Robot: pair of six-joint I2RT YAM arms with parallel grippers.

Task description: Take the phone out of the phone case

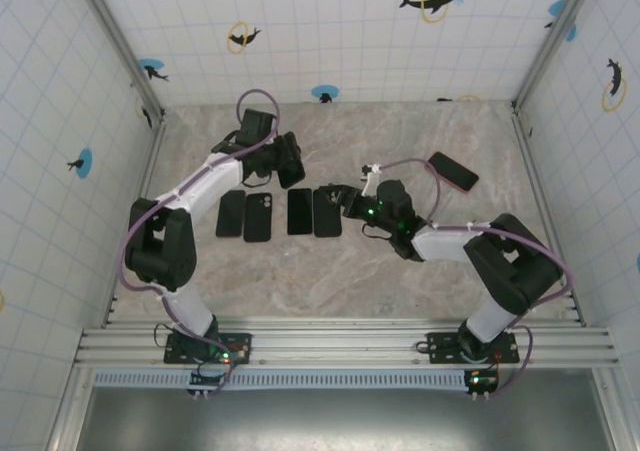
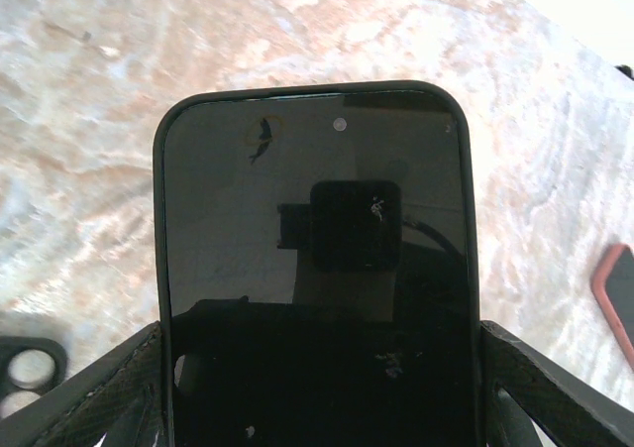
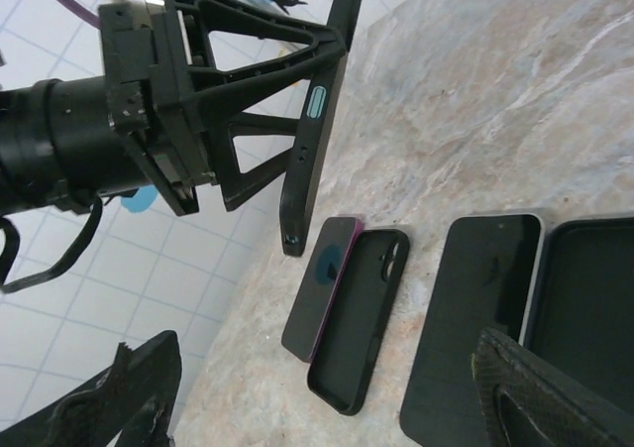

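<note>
A beige marble-patterned tabletop [image 1: 400,271] is sitting inside white tiled walls [image 1: 330,31] printed with dolphins. In the overhead view, the left gripper [image 1: 287,161] is hanging over the upper middle of the table. Four dark rectangles are lying in a row just below it, at the centre of the frame. The right gripper [image 1: 347,199] is hovering at the right end of that row. A red-edged phone [image 1: 453,171] is lying apart and tilted, toward the upper right.

The left wrist view is giving detail the overhead view cannot. A dark-screened phone [image 2: 317,269] is sitting inside a black phone case [image 2: 317,88], filling it completely. The left gripper's two fingers [image 2: 89,392] are pressing on the case's long sides at the bottom of the frame.

The right wrist view is showing that same cased phone edge-on at the upper middle, clamped in the left gripper. Below it, the row is separating into pairs. A pink-edged phone [image 3: 322,283] is lying against an empty black case with a camera cut-out [image 3: 365,318]. A silver-edged phone [image 3: 475,318] is lying just beside another black case [image 3: 584,318] at the right edge, which is looking empty. The right gripper's fingers [image 3: 119,397] are standing wide apart in the bottom corners, clamping nothing.
</note>
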